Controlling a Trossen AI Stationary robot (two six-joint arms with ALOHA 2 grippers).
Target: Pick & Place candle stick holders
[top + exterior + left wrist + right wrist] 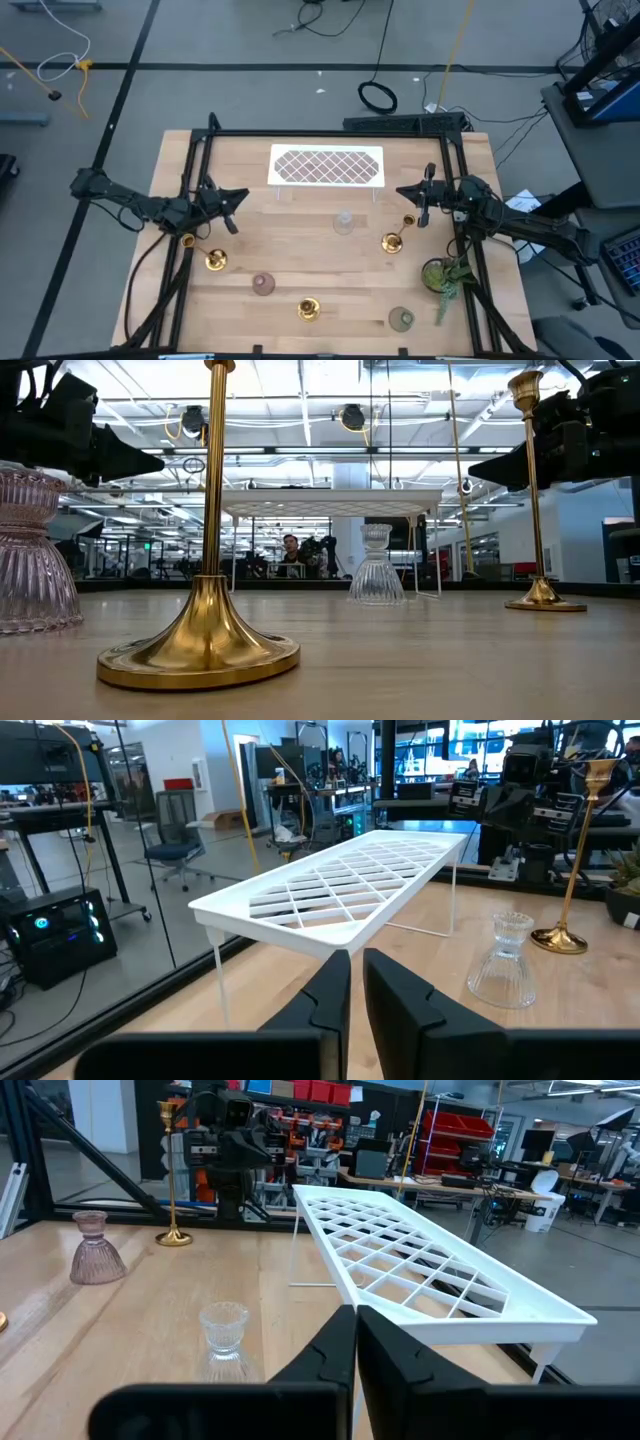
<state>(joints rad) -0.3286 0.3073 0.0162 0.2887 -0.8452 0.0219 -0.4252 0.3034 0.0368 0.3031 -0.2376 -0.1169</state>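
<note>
Three gold candle stick holders stand upright on their round bases: one at the left (215,260), one at the right (393,241) and one near the front edge (308,310). A clear glass cup (344,222) stands at mid-table, a pink cup (263,285) at the front left and a green cup (402,318) at the front right. My left gripper (238,196) hovers shut over the table's left side, pointing level toward the middle. My right gripper (405,190) hovers shut over the right side, facing it. Neither holds anything.
A white tray with a lattice top (327,166) stands on thin legs at the far middle, between the two grippers. A green leafy plant (445,275) sits at the right edge. Black frame bars run along both sides of the table.
</note>
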